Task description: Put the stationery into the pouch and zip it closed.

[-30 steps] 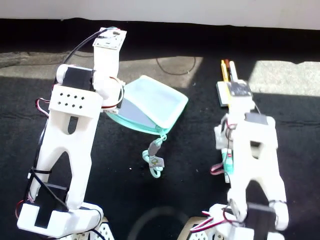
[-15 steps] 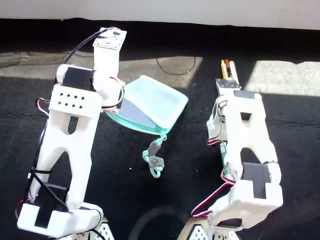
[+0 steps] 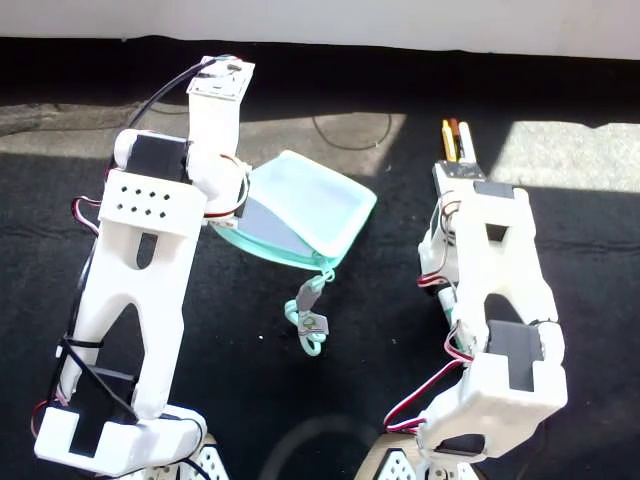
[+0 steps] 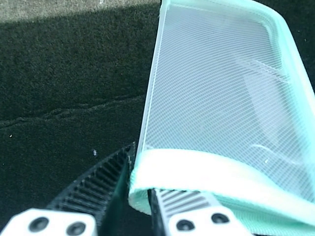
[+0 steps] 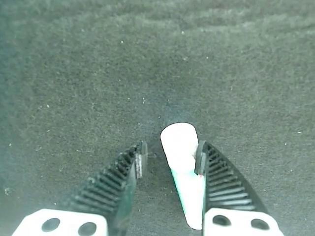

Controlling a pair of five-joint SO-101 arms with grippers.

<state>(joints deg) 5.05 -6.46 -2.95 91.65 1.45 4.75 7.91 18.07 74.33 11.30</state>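
The task looks barely begun. Nothing has gone into the pouch, as far as the mesh lets one see, and zipping comes last, so both the loading and the closing are left.

The dark, felt-like surface (image 3: 380,330) carries everything. On it the left arm stands over the pouch (image 3: 305,205), and the left gripper (image 4: 141,182) has its jaws clenched on the pouch's pale rim at one corner, lifting that edge. From above, a darker gap shows under the raised panel, so I judge the mouth to be open on the side near the arm.

The pouch is a flat, roughly rectangular bag. It has a see-through, finely ribbed mesh face and mint-green binding all round. It looks soft and limp, and sags where it is not held.

The stationery (image 3: 455,135) lies well apart from the pouch, on the far right part of the surface. It is a small bundle of pens side by side, yellow, brownish and white. The right gripper (image 5: 171,150) is down over a separate white-and-mint item, nearer the front, with its jaws released. The item's white end sits between them, against one jaw with a gap to the other, so it is not yet gripped.

The mint zip-pull strap (image 3: 308,320) trails loose from the pouch's near corner.
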